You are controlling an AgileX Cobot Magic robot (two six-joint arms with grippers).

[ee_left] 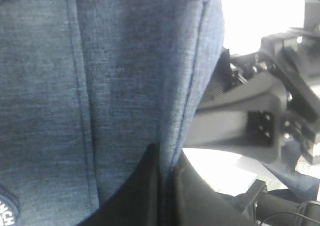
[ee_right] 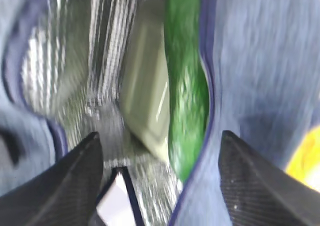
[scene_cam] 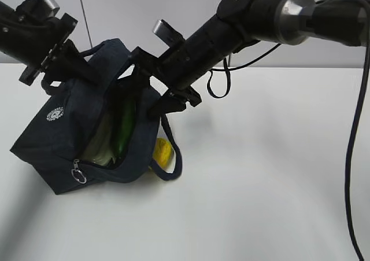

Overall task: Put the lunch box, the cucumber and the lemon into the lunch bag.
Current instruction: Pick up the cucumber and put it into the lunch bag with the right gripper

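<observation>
- The lunch bag (scene_cam: 69, 139) lay tipped on the white table (scene_cam: 260, 186), its zippered mouth gaping toward the camera, the metal ring pull (scene_cam: 78, 175) hanging at the near corner.
- Inside, the cucumber (scene_cam: 124, 128) lay lengthwise against the right wall, with the lunch box (ee_right: 147, 100) just beside it on the silver lining; both appeared stowed.
- The lemon (scene_cam: 163, 151) was not yet in: it sat on the table against the outside of the bag's right wall, inside a loop handle (scene_cam: 173, 157).
- Judged from this, the remaining step was the lemon. Done well, it would call for keeping the mouth held wide, reaching round the handle loop so as not to snag it, and dropping the lemon into the free space left of the lunch box.
- The right gripper (ee_right: 160, 181) stood with jaws spread wide, straddling the bag's right wall; nothing was grasped between them.
- The left gripper (scene_cam: 49, 76) pressed at the bag's upper left edge. Its wrist view showed mostly navy fabric, so I could not tell whether it was clenched on cloth or shut on nothing.
</observation>
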